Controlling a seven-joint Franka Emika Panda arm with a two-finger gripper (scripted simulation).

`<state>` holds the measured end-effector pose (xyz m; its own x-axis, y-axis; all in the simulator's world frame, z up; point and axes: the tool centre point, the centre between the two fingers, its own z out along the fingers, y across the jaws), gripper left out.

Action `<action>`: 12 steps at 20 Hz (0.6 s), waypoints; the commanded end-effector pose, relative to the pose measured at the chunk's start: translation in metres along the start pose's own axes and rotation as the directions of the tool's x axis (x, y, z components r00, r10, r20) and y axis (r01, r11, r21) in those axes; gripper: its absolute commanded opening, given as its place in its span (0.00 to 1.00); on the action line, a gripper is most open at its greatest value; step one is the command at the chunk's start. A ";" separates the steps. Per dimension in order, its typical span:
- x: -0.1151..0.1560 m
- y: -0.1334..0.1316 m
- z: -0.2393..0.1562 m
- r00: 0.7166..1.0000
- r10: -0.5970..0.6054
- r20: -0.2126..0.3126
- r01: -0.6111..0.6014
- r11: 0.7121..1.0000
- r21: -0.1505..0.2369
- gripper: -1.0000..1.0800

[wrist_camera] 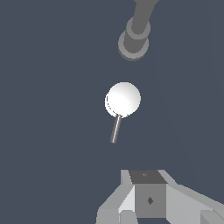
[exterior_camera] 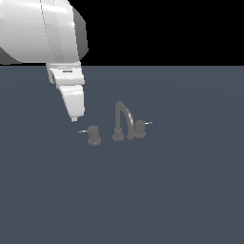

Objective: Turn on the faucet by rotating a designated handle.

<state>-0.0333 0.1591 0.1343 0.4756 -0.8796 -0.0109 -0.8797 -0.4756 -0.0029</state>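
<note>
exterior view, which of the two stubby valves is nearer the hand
The handle on the exterior view's left, standing clear of the spout. The other valve crowds the spout's tip, farther from the hand.

Flat, even simulator light — you get no cast shadows on the floor (exterior_camera: 181,190). The handle (wrist_camera: 123,99) top blows out white in your wrist view; low-resolution renders — edges slightly soft throughout.
</note>
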 end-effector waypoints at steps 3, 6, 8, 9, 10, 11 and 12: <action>0.012 -0.018 0.025 0.997 0.081 -0.006 -0.081 0.997 -0.001 0.00; 0.021 -0.029 0.040 0.992 0.129 -0.009 -0.129 0.992 -0.001 0.00; 0.026 -0.035 0.048 0.988 0.157 -0.011 -0.157 0.988 -0.001 0.00; 0.028 -0.037 0.052 0.986 0.169 -0.011 -0.169 0.986 -0.001 0.00; 0.030 -0.040 0.055 0.983 0.181 -0.012 -0.181 0.984 -0.001 0.00; 0.032 -0.042 0.058 0.982 0.191 -0.012 -0.191 0.982 -0.001 0.00; 0.034 -0.044 0.061 0.980 0.200 -0.012 -0.200 0.980 -0.001 0.00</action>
<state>0.0166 0.1519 0.0778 0.3062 -0.9520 0.0001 -0.9520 -0.3062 0.0010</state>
